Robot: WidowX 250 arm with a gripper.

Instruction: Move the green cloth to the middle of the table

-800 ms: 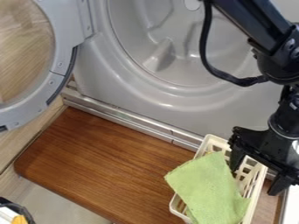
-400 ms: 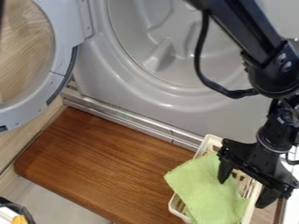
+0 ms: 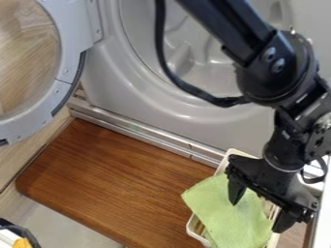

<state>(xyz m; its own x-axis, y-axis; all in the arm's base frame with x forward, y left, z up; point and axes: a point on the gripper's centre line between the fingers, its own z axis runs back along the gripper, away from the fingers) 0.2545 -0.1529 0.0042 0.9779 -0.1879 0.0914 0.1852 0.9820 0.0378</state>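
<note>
View: the camera view, which I read from my remote station.
Basket: I take the pale slatted basket (image 3: 192, 226) as my landmark; it sits at the right-hand end of the brown wooden surface (image 3: 116, 184).
Green cloth: I see it (image 3: 215, 206) draped in and over the basket, one corner lying past the rim on the left.
Hand: I have it (image 3: 256, 216) above the basket, pointing down, its two fingers spread apart with nothing gripped. One finger overlaps the cloth in my view, the other the basket's right side; I can't tell whether either touches.
Arm: it comes from the top edge down to the basket.
Appliance: its grey front (image 3: 129, 87) stands behind the basket, the round door (image 3: 74, 29) swung open, well to the basket's upper left.
Metal strip: it (image 3: 145, 133) runs up and left from behind the basket.
</note>
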